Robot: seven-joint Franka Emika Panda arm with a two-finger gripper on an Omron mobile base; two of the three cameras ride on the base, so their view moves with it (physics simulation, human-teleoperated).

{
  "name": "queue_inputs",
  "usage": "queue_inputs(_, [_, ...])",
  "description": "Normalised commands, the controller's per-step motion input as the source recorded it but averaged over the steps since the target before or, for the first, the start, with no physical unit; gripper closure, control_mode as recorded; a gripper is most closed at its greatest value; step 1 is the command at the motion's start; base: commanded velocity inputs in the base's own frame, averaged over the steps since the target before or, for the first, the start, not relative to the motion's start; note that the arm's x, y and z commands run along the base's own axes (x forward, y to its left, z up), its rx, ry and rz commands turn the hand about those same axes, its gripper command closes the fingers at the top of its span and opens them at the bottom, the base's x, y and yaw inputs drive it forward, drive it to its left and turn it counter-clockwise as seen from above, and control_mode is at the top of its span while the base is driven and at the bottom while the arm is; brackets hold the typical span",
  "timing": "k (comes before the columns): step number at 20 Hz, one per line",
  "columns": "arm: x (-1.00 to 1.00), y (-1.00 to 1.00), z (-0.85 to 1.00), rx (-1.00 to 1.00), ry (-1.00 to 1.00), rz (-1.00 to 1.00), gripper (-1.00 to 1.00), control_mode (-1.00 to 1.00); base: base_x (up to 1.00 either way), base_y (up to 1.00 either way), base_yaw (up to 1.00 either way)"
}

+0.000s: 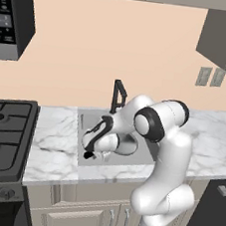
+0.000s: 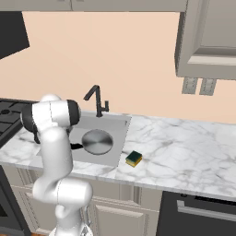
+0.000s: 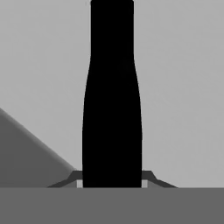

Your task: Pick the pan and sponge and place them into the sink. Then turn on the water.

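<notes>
Arm is folding forward and down into the sink (image 1: 84,115); end effector (image 1: 93,155) is sitting low at the basin's front, narrowed around the pan's (image 2: 97,141) black handle (image 3: 112,109). Right base view is showing the pan resting in the basin, with the sponge (image 2: 134,159) lying on the bench (image 2: 184,147) at its 4 o'clock, just beside the sink rim.

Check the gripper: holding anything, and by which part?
Yes: the gripper is shut on the pan, gripping its black handle over the sink.
</notes>
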Motion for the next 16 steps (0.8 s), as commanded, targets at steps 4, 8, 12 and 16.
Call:
queue_inputs(4, [0.0, 0.0, -0.35, 0.11, -0.07, 0.0, 1.0, -1.0, 0.0, 0.0, 0.0])
queue_inputs(8, [0.0, 0.0, -0.34, 0.11, -0.06, 0.0, 1.0, -1.0, 0.0, 0.0, 0.0])
queue_inputs(12, [0.03, 0.0, -0.3, 0.1, -0.03, 0.0, 1.0, -1.0, 0.0, 0.0, 0.0])
queue_inputs(16, [0.06, 0.01, -0.2, 0.08, -0.02, 0.0, -1.0, -1.0, 0.0, 0.0, 0.0])
